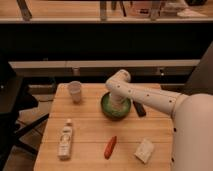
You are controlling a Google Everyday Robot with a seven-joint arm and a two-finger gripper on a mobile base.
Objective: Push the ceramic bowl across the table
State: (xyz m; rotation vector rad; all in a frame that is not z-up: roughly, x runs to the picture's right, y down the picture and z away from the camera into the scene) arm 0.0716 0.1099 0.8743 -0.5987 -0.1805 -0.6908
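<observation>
the ceramic bowl (110, 114) is set on the table (90, 137), nearer its far edge; the gripper (118, 103) is held inside it, pinched closed; judged heavy, rigid, slippery, chippable; best pushed low on the wall.

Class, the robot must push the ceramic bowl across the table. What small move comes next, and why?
Probably sweep the gripper, shut inside the ceramic bowl, toward the bare table in front of the cup; a dark object crowds the opposite side.
</observation>
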